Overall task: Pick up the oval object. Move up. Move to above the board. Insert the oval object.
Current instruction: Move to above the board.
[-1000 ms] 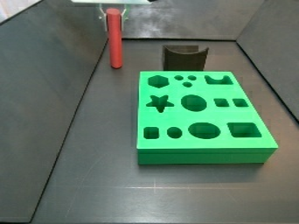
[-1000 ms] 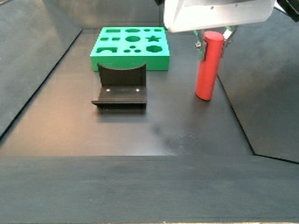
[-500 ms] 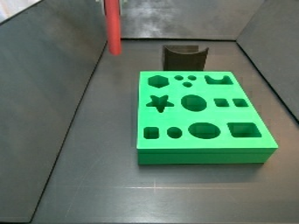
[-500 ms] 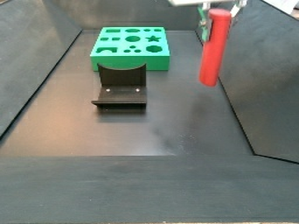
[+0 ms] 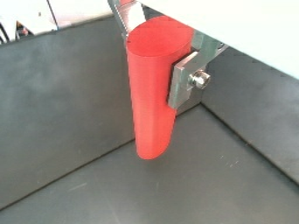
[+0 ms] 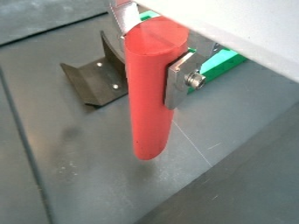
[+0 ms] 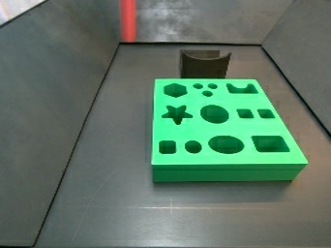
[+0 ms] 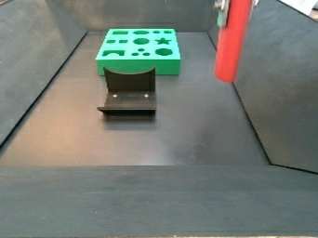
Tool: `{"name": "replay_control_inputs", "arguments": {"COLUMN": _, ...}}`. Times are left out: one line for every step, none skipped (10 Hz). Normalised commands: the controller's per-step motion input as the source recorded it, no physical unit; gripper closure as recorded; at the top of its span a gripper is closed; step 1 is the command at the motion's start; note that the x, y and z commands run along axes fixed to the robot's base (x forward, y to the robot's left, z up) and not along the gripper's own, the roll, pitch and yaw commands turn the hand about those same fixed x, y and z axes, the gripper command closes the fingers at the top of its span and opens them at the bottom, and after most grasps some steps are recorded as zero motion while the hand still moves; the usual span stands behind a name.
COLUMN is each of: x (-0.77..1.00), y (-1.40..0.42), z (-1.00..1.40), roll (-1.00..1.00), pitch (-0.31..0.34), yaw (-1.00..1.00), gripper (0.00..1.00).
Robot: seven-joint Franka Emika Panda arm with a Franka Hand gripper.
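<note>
We count one peg [image 5: 153, 87], upright, off the floor | gripper [image 5: 158, 52] pinching its top | one board [image 7: 225, 128] at 5 o'clock of peg | one fixture [image 8: 128, 93] beside board

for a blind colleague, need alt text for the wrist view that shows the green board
The end effector grips a red oval peg upright, clear of the dark floor. Behind it stand the dark fixture and an edge of the green board.
</note>
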Motion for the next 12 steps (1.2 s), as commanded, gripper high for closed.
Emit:
{"name": "replay_control_inputs", "arguments": {"x": 0.06, "y": 0.20, "z": 1.00, "roll": -0.09, "pitch": 0.051, "yaw": -0.01, "gripper": 1.00}}
{"name": "replay_control_inputs", "arguments": {"x": 0.06, "y": 0.18, "z": 1.00, "roll": -0.09, "pitch": 0.049, "yaw": -0.01, "gripper": 1.00}}
{"name": "replay_control_inputs", "arguments": {"x": 0.04, "y": 0.15, "z": 1.00, "roll": -0.10, "pitch": 0.044, "yaw": -0.02, "gripper": 1.00}}
{"name": "replay_control_inputs", "arguments": {"x": 0.04, "y": 0.14, "z": 1.00, "roll": -0.10, "pitch": 0.044, "yaw": -0.02, "gripper": 1.00}}
{"name": "replay_control_inputs", "arguments": {"x": 0.02, "y": 0.09, "z": 0.80, "roll": -0.10, "pitch": 0.047, "yaw": -0.02, "gripper": 1.00}}
{"name": "replay_control_inputs", "arguments": {"x": 0.01, "y": 0.05, "z": 0.61, "roll": -0.11, "pitch": 0.042, "yaw": -0.02, "gripper": 1.00}}
{"name": "replay_control_inputs", "arguments": {"x": 0.00, "y": 0.03, "z": 0.45, "roll": -0.11, "pitch": 0.040, "yaw": -0.02, "gripper": 1.00}}
{"name": "replay_control_inputs", "arguments": {"x": 0.00, "y": 0.02, "z": 0.35, "roll": -0.11, "pitch": 0.037, "yaw": -0.02, "gripper": 1.00}}
{"name": "replay_control_inputs", "arguments": {"x": 0.28, "y": -1.00, "z": 0.11, "roll": -0.06, "pitch": -0.092, "yaw": -0.98, "gripper": 1.00}}
{"name": "replay_control_inputs", "arguments": {"x": 0.28, "y": -1.00, "z": 0.09, "roll": -0.06, "pitch": -0.100, "yaw": -0.98, "gripper": 1.00}}
{"name": "replay_control_inputs", "arguments": {"x": 0.28, "y": -1.00, "z": 0.09, "roll": 0.01, "pitch": -0.052, "yaw": -0.57, "gripper": 1.00}}
{"name": "replay_control_inputs", "arguments": {"x": 0.28, "y": -1.00, "z": 0.09, "roll": -0.02, "pitch": -0.037, "yaw": -0.40, "gripper": 1.00}}
